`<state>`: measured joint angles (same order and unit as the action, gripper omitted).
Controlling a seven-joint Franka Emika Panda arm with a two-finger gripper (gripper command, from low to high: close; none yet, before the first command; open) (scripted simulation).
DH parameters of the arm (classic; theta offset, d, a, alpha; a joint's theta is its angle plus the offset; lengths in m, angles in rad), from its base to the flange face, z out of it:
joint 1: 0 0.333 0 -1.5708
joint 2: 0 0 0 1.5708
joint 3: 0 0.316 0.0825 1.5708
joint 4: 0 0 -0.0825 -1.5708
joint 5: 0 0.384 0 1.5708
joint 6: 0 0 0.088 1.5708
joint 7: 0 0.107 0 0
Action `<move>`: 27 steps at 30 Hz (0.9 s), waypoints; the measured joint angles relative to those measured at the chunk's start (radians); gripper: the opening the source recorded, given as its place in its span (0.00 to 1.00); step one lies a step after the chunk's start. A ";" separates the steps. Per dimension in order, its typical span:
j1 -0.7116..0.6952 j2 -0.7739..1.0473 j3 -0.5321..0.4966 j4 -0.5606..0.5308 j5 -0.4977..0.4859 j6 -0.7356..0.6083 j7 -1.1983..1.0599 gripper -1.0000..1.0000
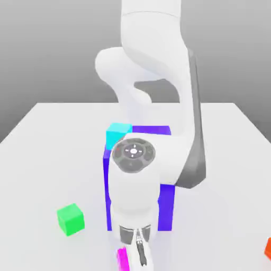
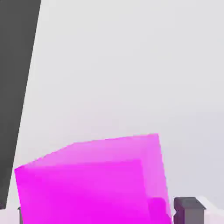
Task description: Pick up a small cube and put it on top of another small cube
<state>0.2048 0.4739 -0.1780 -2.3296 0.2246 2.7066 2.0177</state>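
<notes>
The small cube (image 1: 122, 259), bright magenta, lies on the white table at the front edge of the exterior view. My gripper (image 1: 139, 258) points straight down at it, partly covering it. In the hand view the magenta cube (image 2: 94, 183) sits close up between my fingers, with one dark fingertip (image 2: 188, 210) against its side. The gripper is shut on this cube, which rests on the table. Another small cube (image 1: 71, 218), bright green, stands on the table to the exterior view's left of my hand, apart from it.
A big blue-purple block (image 1: 167, 204) stands right behind my hand, largely hidden by the arm. A cyan cube (image 1: 117, 135) is on top of it. An orange cube (image 1: 268, 247) sits at the exterior view's right edge. The white table (image 1: 47, 159) lies bare on the left but for the green cube.
</notes>
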 joint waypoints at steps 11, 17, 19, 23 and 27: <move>-0.010 -0.218 -0.070 -0.003 -0.035 -0.188 0.054 0.00; -0.078 -0.305 -0.124 -0.003 -0.073 -0.353 -0.060 0.00; -0.100 -0.325 -0.142 -0.019 -0.102 -0.385 -0.138 0.00; -0.146 -0.356 -0.175 -0.050 -0.160 -0.446 -0.315 0.00; -0.194 -0.377 -0.197 -0.076 -0.215 -0.497 -0.518 0.00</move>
<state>0.0104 0.0972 -0.3755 -2.4055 0.0093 2.2093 1.4993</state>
